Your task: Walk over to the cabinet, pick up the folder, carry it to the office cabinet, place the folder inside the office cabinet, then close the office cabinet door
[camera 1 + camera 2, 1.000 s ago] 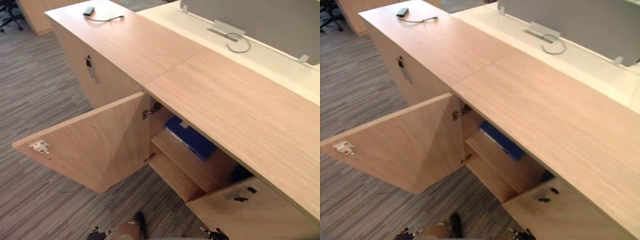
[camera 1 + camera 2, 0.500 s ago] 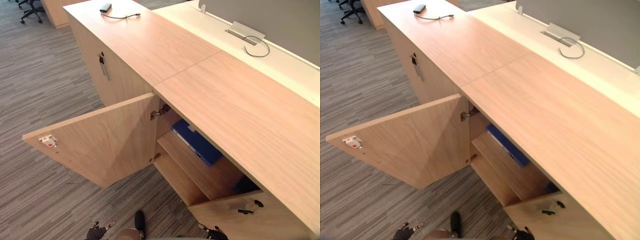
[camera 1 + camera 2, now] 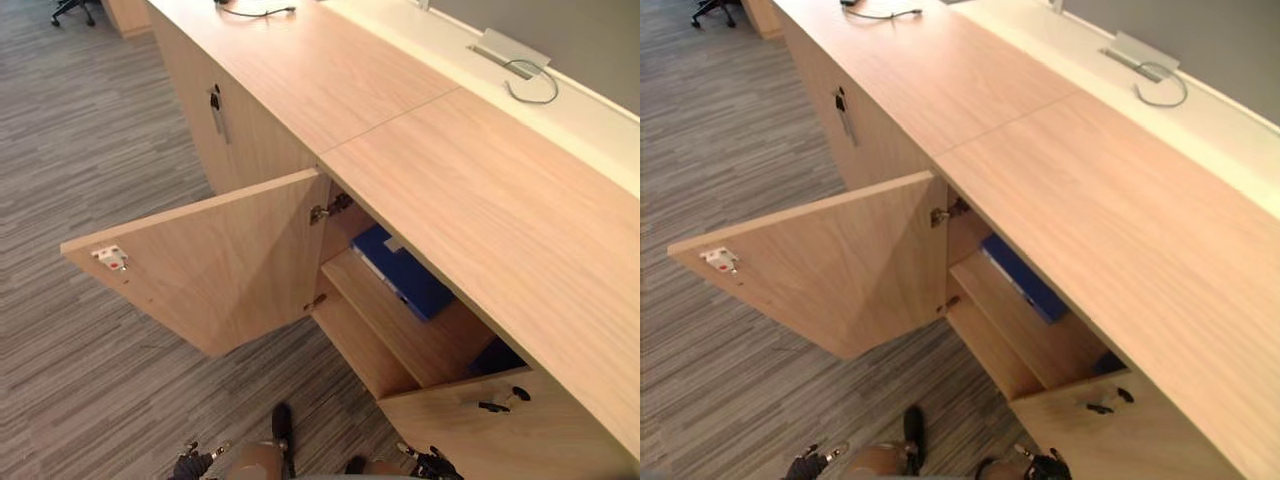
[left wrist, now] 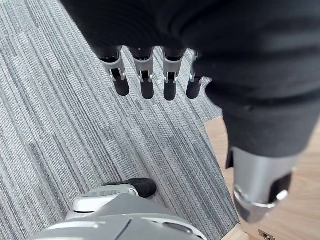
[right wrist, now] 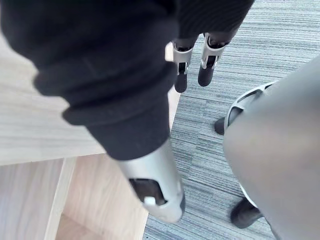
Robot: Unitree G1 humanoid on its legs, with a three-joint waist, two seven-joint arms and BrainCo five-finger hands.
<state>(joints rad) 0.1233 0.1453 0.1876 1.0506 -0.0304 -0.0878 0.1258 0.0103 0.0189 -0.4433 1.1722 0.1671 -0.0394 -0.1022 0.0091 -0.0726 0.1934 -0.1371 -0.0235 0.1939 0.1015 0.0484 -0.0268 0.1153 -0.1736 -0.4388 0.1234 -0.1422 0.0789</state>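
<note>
Above grey striped carpet I see left hand and right hand hanging loose-fingered, empty; flat blue folder lies on a shelf inside the open light-wood cabinet.

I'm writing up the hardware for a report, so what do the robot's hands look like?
Both match. The left hand and right hand have slim silver fingers ending in rounded black tips, and a thicker silver thumb with a dark inset near its end. A black ribbed fabric cover wraps the back of each hand and the wrist.
</note>
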